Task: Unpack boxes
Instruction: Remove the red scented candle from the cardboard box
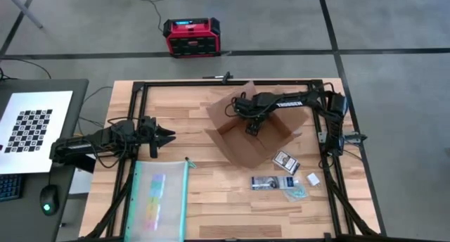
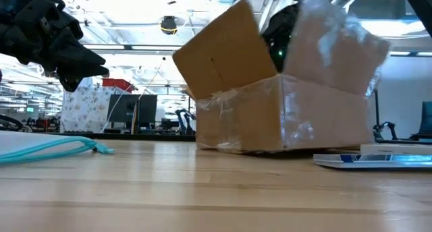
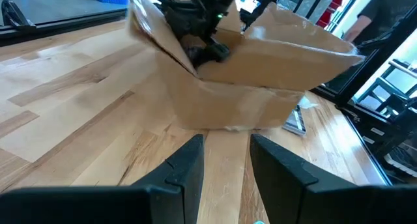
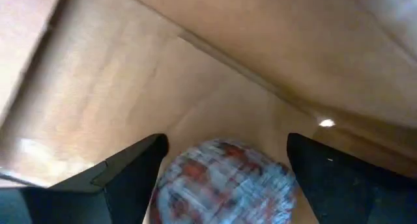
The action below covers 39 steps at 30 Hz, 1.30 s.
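Observation:
A brown cardboard box [image 1: 242,147] stands at mid-table with its flaps up and shiny tape on its wall [image 2: 297,124]. My right gripper [image 1: 252,128] reaches down into it from above, open. Inside, on the box's floor, lies a round thing with a red and blue-grey pattern [image 4: 225,182]. It sits between my right gripper's [image 4: 225,146] two fingers. My left gripper [image 1: 169,136] hangs open above the table's left part, pointing at the box [image 3: 247,81] and well short of it. My right gripper's fingers [image 4: 137,172] stand on either side of the round patterned thing, coming down from above. Whether they touch it I cannot tell.
A clear teal-edged pouch [image 1: 160,200] lies flat near the front left. Small packets [image 1: 286,161] [image 1: 271,182] and a white piece [image 1: 313,179] lie right of the box, toward the front. A red and black case [image 1: 191,36] stands on the floor beyond the table.

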Each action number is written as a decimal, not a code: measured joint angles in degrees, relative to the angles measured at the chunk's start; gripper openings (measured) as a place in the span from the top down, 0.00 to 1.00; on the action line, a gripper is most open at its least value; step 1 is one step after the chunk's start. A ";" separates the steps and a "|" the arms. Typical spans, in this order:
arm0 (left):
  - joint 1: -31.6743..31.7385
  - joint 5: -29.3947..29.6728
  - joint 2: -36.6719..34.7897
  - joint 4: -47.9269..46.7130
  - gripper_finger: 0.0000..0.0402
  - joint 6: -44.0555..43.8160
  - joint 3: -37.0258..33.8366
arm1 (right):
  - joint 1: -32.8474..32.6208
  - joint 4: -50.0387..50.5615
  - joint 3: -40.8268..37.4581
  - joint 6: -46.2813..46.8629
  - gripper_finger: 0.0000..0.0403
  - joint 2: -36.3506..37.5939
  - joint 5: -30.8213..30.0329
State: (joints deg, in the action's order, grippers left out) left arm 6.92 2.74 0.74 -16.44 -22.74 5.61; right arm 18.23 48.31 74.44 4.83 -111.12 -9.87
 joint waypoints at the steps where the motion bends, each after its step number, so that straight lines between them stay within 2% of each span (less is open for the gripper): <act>1: 0.00 0.00 0.02 0.02 0.73 0.00 0.00 | -0.26 -0.05 0.26 0.12 0.21 0.08 0.57; 12: 0.02 0.00 0.00 0.00 0.73 0.00 0.00 | -0.87 8.83 1.33 -0.15 0.22 0.14 0.17; 17: 0.02 0.00 0.01 0.02 0.73 0.00 0.00 | -1.75 9.29 1.84 -0.17 0.22 0.16 -0.10; 28: 0.00 0.02 0.00 0.02 0.73 0.00 0.00 | -3.23 11.11 10.23 -0.98 0.23 0.37 -0.55; 31: 0.01 0.02 0.02 0.03 0.73 0.00 0.00 | -3.16 15.50 12.50 -1.02 0.23 0.34 -0.69; 35: 0.02 0.02 0.01 0.02 0.73 0.00 0.00 | -3.09 19.56 13.05 -2.80 0.23 0.40 -0.74; 39: 0.02 0.02 0.00 0.02 0.73 0.00 0.00 | -2.60 19.27 12.68 -3.85 0.23 0.38 -0.69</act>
State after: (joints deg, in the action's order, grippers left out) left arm 6.94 2.76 0.73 -16.43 -22.74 5.61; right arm 15.63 67.58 87.12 0.98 -110.74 -10.56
